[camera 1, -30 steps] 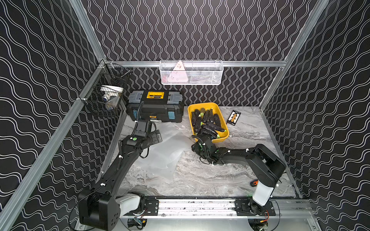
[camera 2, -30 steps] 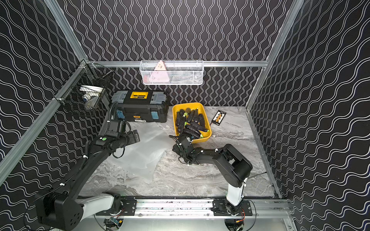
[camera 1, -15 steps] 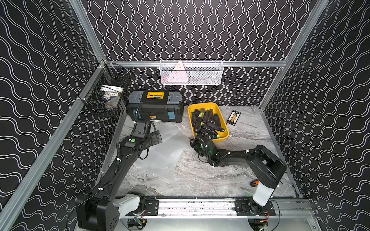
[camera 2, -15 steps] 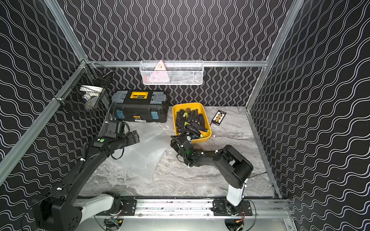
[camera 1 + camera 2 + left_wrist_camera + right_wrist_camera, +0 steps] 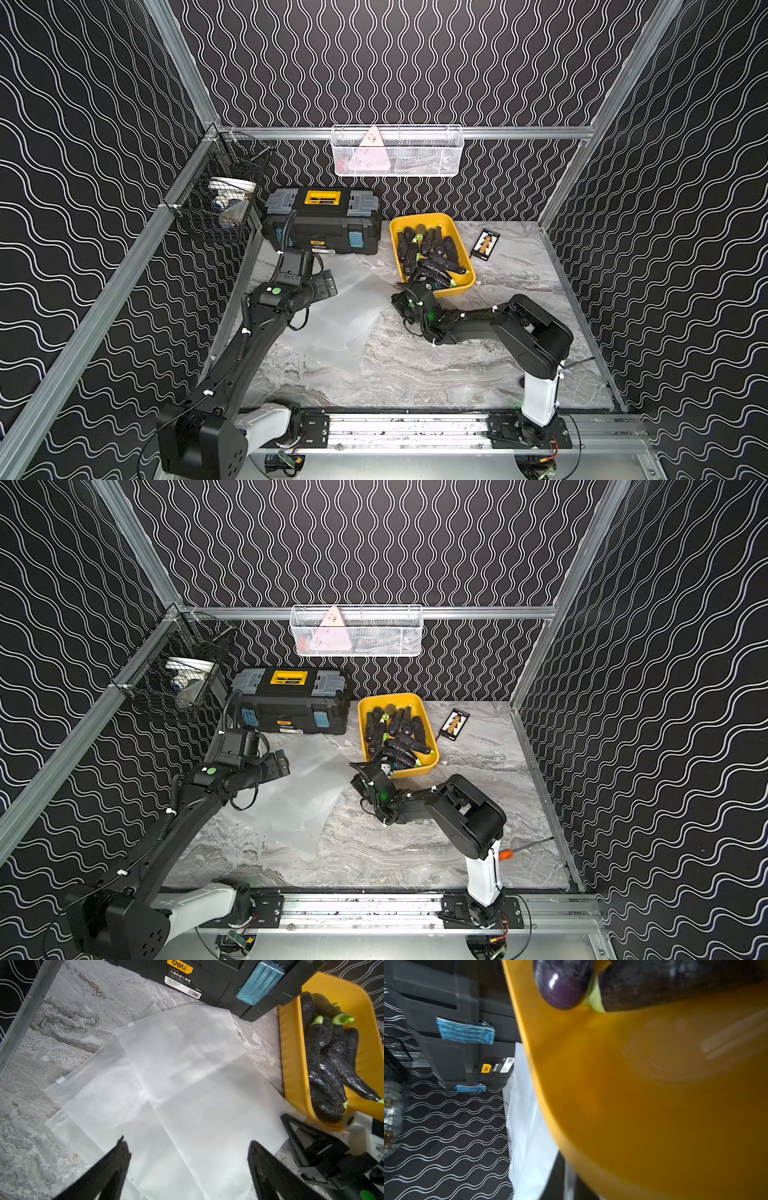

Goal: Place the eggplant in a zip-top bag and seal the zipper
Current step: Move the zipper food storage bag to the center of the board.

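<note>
Several dark purple eggplants (image 5: 432, 253) (image 5: 399, 737) (image 5: 328, 1068) (image 5: 562, 987) lie piled in a yellow bin (image 5: 419, 218) (image 5: 390, 697) (image 5: 291, 1053) (image 5: 633, 1095). Frosted zip-top bags (image 5: 353, 307) (image 5: 299, 796) (image 5: 187, 1064) lie flat and overlapping, left of the bin. My left gripper (image 5: 326, 286) (image 5: 280, 764) (image 5: 187, 1145) hovers open above them, holding nothing. My right gripper (image 5: 417, 289) (image 5: 376, 771) is shut, pressed against the bin's near left corner. The bin wall hides its tips, so I cannot tell if anything is pinched.
A black toolbox (image 5: 324, 224) (image 5: 218, 978) stands behind the bags. A black wire basket (image 5: 220, 208) hangs on the left rail, a white one (image 5: 395, 151) on the back wall. A small card (image 5: 485, 245) lies right of the bin. An orange-handled screwdriver (image 5: 507, 854) lies by the right arm's base.
My right gripper has crept up to the bin's near corner and closed its jaws. The left arm has barely shifted and stays open.
</note>
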You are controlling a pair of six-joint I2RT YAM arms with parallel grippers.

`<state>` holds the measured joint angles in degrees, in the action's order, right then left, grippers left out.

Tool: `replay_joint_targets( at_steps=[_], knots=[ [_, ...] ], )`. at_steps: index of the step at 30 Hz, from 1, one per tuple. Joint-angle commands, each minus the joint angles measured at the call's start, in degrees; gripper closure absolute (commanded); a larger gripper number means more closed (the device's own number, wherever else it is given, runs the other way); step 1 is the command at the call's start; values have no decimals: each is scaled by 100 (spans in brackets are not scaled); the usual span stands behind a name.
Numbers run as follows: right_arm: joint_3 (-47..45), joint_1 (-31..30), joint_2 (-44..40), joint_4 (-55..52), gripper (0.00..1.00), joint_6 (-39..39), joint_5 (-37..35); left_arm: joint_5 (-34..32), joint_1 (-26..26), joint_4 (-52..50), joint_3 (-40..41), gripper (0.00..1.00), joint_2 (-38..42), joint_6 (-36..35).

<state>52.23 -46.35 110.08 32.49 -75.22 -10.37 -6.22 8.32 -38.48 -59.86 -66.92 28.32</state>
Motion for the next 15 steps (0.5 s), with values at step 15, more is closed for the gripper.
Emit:
replay_joint_targets(
  at_steps=[15],
  knots=[
    [-761,155,-3507,-3498,100,1009,-30,-345,-5,-60,-490,6,-416,-108]
  ],
)
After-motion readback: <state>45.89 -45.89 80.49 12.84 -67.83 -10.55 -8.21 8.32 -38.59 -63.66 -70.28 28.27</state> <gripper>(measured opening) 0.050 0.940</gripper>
